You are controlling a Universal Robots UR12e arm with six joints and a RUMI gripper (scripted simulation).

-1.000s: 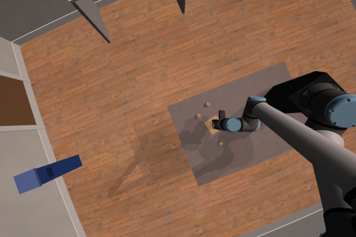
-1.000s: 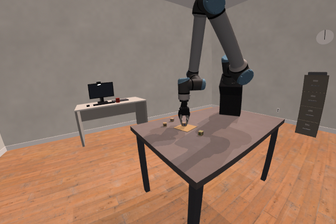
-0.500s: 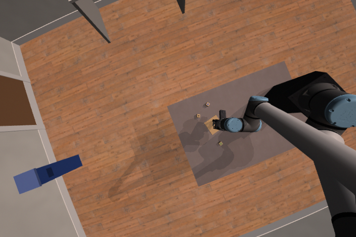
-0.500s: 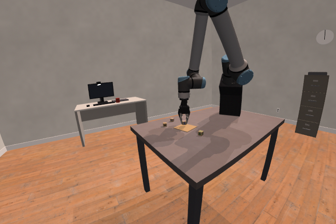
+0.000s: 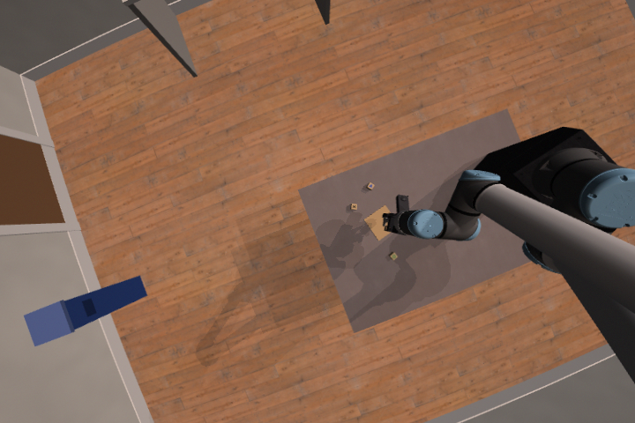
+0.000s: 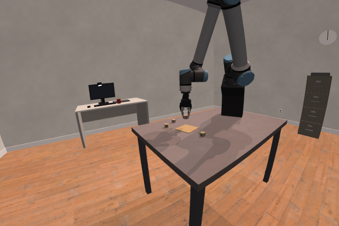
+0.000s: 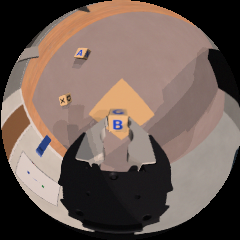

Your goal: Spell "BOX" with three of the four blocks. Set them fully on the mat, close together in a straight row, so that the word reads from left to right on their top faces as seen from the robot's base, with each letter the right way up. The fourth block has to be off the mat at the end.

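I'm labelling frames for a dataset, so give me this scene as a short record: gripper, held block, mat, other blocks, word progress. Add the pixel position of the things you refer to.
gripper: shut on the B block, fingers pointing down [image 5: 386, 222] [image 6: 185, 116] [image 7: 118, 131]
held block: B block [image 6: 185, 116] [image 7: 118, 124], raised above the table [image 5: 458, 269] [image 6: 228, 159] [image 7: 165, 55]
mat: tan square [image 5: 377, 228] [image 6: 186, 128] [image 7: 122, 95], no block resting on it
A block: on table, off mat [image 5: 370, 186] [image 7: 82, 53]
X block: on table, off mat [image 5: 354, 206] [image 7: 64, 99]
green-looking block: on table, off mat, letter unclear [image 5: 393, 256] [image 6: 202, 133]
word progress: no letters placed

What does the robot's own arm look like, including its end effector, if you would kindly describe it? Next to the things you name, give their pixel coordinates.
The arm [image 5: 568, 254] [image 6: 236, 34] has grey tubular links, black joints and round blue caps. The black end effector [image 5: 386, 223] [image 6: 185, 116] [image 7: 118, 117] has pale grey, tapering fingers.
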